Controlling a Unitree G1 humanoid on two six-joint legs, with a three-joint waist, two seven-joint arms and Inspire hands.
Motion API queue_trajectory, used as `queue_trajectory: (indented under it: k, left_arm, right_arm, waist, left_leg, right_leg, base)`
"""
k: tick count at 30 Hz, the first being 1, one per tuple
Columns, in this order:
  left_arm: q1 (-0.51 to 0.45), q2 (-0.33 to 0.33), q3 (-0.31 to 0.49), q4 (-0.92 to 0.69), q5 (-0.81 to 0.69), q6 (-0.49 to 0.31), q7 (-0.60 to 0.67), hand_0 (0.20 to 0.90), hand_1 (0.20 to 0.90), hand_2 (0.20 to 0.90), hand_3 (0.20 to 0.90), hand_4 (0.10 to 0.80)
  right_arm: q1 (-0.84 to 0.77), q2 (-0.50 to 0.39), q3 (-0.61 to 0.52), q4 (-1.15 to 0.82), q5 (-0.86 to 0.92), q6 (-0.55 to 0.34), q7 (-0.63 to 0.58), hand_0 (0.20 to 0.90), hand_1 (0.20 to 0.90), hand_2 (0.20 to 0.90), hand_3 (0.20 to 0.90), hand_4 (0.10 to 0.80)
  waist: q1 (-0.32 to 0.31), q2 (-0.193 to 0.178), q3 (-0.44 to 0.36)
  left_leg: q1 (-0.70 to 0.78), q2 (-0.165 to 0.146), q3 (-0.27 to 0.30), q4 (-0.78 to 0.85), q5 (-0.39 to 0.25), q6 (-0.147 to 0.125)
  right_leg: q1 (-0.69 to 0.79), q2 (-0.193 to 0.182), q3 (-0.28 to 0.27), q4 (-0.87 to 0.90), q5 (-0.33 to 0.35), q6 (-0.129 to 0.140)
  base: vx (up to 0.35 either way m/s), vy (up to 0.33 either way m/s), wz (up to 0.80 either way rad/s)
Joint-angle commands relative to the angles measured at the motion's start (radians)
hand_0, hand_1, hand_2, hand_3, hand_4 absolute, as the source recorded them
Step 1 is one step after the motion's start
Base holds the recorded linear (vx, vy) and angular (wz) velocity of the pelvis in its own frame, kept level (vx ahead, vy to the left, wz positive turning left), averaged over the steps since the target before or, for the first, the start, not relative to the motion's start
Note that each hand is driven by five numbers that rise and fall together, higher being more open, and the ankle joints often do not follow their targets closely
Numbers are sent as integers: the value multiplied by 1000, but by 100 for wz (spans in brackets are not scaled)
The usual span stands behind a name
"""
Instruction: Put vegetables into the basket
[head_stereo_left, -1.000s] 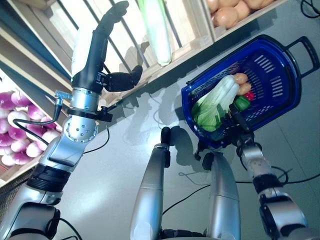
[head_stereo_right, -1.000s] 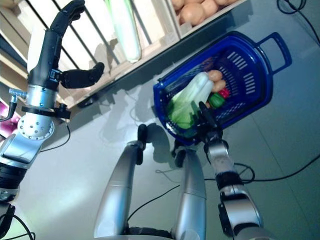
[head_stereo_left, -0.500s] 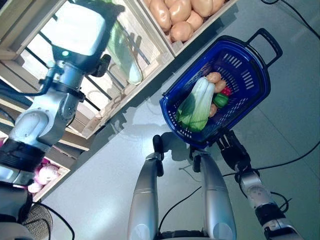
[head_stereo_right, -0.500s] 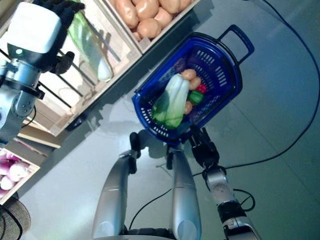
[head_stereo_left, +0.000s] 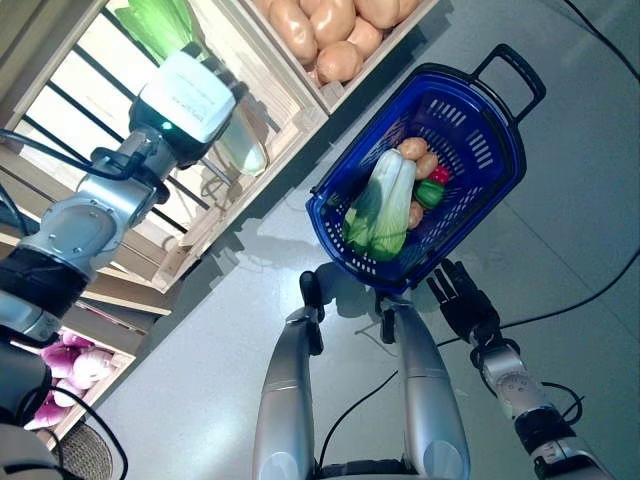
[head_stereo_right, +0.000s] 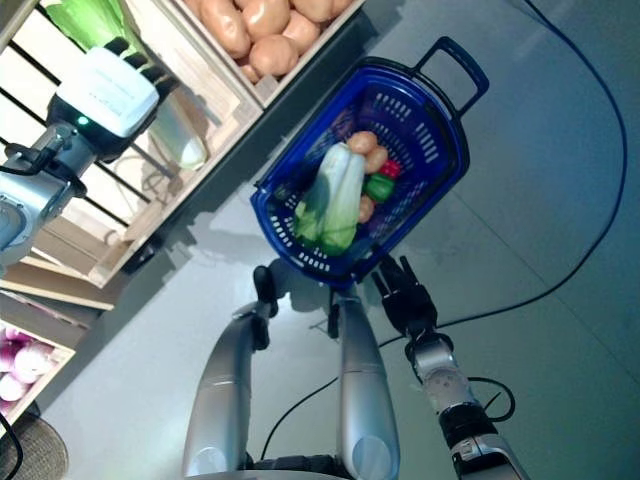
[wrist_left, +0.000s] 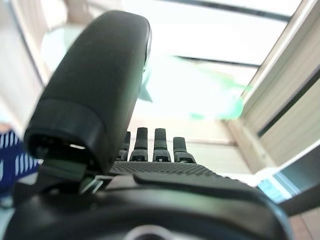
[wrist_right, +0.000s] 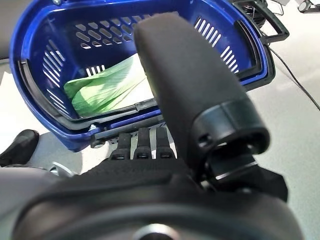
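Right hand (head_stereo_left: 463, 300) is hanging beside the blue basket (head_stereo_left: 497, 170), fingers spread, holding nothing; half a second ago likewise. Left hand (head_stereo_right: 135, 50) is reaching into the wooden shelf (head_stereo_left: 262, 75) at a green leafy vegetable (head_stereo_left: 165, 22); grip cannot be told. Bok choy (head_stereo_left: 385, 205) is lying in the basket.

A blue plastic basket (head_stereo_left: 497, 190) with slotted walls and a dark handle stands on the grey floor. Inside lie a pale-stalked, green-leafed cabbage (head_stereo_left: 385, 205), brown potatoes (head_stereo_left: 413, 149), a green pepper (head_stereo_left: 428, 193) and something small and red (head_stereo_left: 440, 174). Another long green-and-white vegetable (head_stereo_left: 235, 140) lies on the slatted wooden shelf.
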Motion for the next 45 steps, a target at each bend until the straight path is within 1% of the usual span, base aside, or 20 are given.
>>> queue_trajectory:
  k: [1, 3, 6, 8, 10, 12, 16, 19, 21, 23, 31, 32, 34, 35, 36, 41, 42, 43, 44, 45]
  left_arm:
    - [-23, 121, 93, -47, 26, 12, 93, 900, 900, 900, 900, 800]
    - [-3, 115, 99, -48, 20, 34, 94, 900, 900, 900, 900, 800]
    - [14, 103, 103, -21, -45, 87, 131, 900, 900, 900, 900, 800]
    - [14, 87, 105, -2, -45, 94, 152, 900, 900, 900, 900, 800]
    - [35, 71, 117, 11, -23, 87, 218, 900, 900, 900, 900, 800]
    - [52, 55, 133, 15, -1, 101, 281, 900, 900, 900, 900, 800]
    - [34, 30, 126, 55, 18, 45, 423, 900, 900, 900, 900, 800]
    - [10, 4, 99, 87, 34, 4, 472, 900, 900, 900, 900, 800]
    - [-1, -4, 75, 95, 18, -1, 491, 900, 900, 900, 900, 800]
    - [-15, -15, 55, 104, 43, -25, 474, 900, 900, 900, 900, 800]
    - [-42, -12, 2, 92, 9, 11, 383, 900, 900, 900, 900, 800]
    - [-40, -16, 3, 96, 28, 2, 346, 900, 900, 900, 900, 800]
    - [-39, -15, -6, 90, 48, 2, 323, 900, 900, 900, 900, 800]
    - [-40, -9, -14, 79, 72, 8, 283, 900, 900, 900, 900, 800]
    - [-39, -7, -23, 71, 61, 33, 269, 900, 900, 900, 900, 800]
    - [-36, -19, -32, 91, 82, 89, 220, 900, 900, 900, 900, 800]
    - [-32, -19, -26, 95, 82, 105, 207, 766, 766, 766, 766, 711]
    - [-31, -20, -27, 95, 77, 113, 208, 665, 665, 665, 665, 643]
    - [-19, -19, -16, 105, 84, 136, 213, 667, 667, 667, 667, 645]
    - [-12, -20, -12, 107, 83, 150, 216, 749, 749, 749, 749, 700]
  right_arm:
    - [47, -78, -24, -120, 39, -3, 19, 900, 900, 900, 900, 800]
    - [38, -88, -24, -137, 39, -1, 8, 900, 900, 900, 900, 800]
    - [29, -101, -17, -150, 46, 7, -2, 900, 900, 900, 900, 800]
    - [23, -102, -11, -157, 44, 15, -14, 900, 900, 900, 900, 800]
    - [18, -103, -7, -178, 40, 25, -30, 900, 900, 900, 900, 800]
    - [17, -103, -2, -193, 37, 31, -42, 900, 900, 900, 900, 800]
    - [8, -104, 13, -203, 31, 37, -49, 900, 900, 900, 900, 800]
    - [-5, -102, 21, -204, 26, 37, -69, 900, 900, 900, 900, 800]
    - [-12, -104, 23, -210, 28, 37, -83, 900, 900, 900, 900, 800]
    - [-25, -113, 27, -217, 34, 33, -101, 900, 900, 900, 900, 800]
    - [-40, -149, 30, -252, 52, 29, -122, 900, 900, 900, 900, 800]
    - [-44, -150, 28, -255, 50, 29, -128, 900, 900, 900, 900, 800]
    - [-44, -154, 25, -261, 43, 28, -130, 900, 900, 900, 900, 800]
    - [-40, -161, 23, -274, 32, 28, -131, 900, 900, 900, 900, 800]
    - [-41, -167, 24, -280, 34, 28, -131, 900, 900, 900, 900, 800]
    - [-44, -179, 21, -288, 42, 22, -133, 900, 900, 900, 900, 800]
    - [-44, -180, 20, -291, 41, 20, -135, 900, 900, 900, 900, 800]
    - [-45, -180, 20, -291, 41, 17, -136, 900, 900, 900, 900, 800]
    - [-44, -178, 17, -295, 45, 14, -144, 900, 900, 900, 900, 800]
    - [-43, -177, 17, -298, 44, 13, -149, 900, 900, 900, 900, 800]
  waist:
    - [2, 19, -2]
    - [1, 19, -2]
    - [0, 19, -2]
    - [-1, 19, -2]
    - [-3, 17, -2]
    - [-6, 15, -2]
    - [-14, 7, -2]
    - [-22, 4, -2]
    - [-26, 3, -2]
    - [-29, 5, -2]
    - [-36, 11, -2]
    - [-36, 11, -2]
    - [-36, 12, -2]
    - [-37, 11, -2]
    - [-38, 11, -2]
    - [-38, 5, -2]
    - [-36, 3, -2]
    - [-36, 3, -2]
    - [-34, 0, -2]
    - [-34, -1, -2]
  left_leg:
    - [-36, -6, 8, 11, 1, -36]
    - [-47, -4, 8, 14, 0, -36]
    - [-64, -2, 6, 21, -1, -34]
    - [-74, -1, 4, 26, -1, -34]
    - [-83, -1, 5, 22, 4, -35]
    - [-94, 1, 5, 24, 6, -34]
    - [-120, 7, 4, 40, 3, -35]
    - [-125, 9, 5, 34, 8, -38]
    - [-132, 9, 7, 33, 10, -40]
    - [-141, 10, 10, 33, 11, -39]
    - [-177, 13, 11, 50, 6, -40]
    - [-182, 14, 12, 51, 7, -41]
    - [-185, 15, 13, 52, 5, -39]
    - [-191, 16, 13, 55, 4, -39]
    - [-196, 17, 11, 60, 3, -39]
    - [-204, 21, 9, 63, 4, -38]
    - [-206, 22, 8, 65, 2, -39]
    - [-207, 22, 7, 64, 3, -39]
    - [-207, 23, 5, 65, 5, -39]
    - [-206, 23, 5, 64, 5, -40]
  right_leg:
    - [57, -25, -37, -130, 92, 31]
    - [48, -27, -36, -133, 92, 30]
    - [29, -25, -32, -122, 89, 27]
    - [17, -26, -28, -114, 88, 27]
    - [5, -25, -25, -115, 93, 28]
    - [-7, -22, -23, -112, 93, 27]
    - [-34, -16, -15, -98, 93, 24]
    - [-44, -15, -11, -100, 99, 30]
    - [-49, -14, -6, -110, 106, 32]
    - [-59, -13, -3, -112, 109, 34]
    - [-96, -16, 11, -108, 117, 40]
    - [-99, -17, 12, -111, 118, 40]
    - [-104, -18, 12, -110, 119, 41]
    - [-108, -20, 11, -110, 120, 41]
    - [-111, -20, 12, -107, 119, 41]
    - [-117, -25, 10, -106, 122, 44]
    - [-116, -26, 8, -110, 122, 44]
    - [-117, -26, 7, -109, 122, 44]
    - [-117, -26, 5, -107, 122, 44]
    - [-115, -26, 3, -108, 123, 44]
  base:
    - [10, 41, -5]
    - [7, 47, 1]
    - [5, 41, 1]
    - [19, 57, -1]
    - [17, 44, -5]
    - [1, 39, -12]
    - [-6, 36, -7]
    - [9, 21, -1]
    - [5, 9, -2]
    - [4, 29, -7]
    - [5, 23, -7]
    - [0, 0, 0]
    - [0, 0, 0]
    - [-17, 16, -4]
    - [-19, 18, -4]
    - [-6, 3, -2]
    - [0, 0, 0]
    - [0, 0, 0]
    - [0, 0, 0]
    - [0, 0, 0]
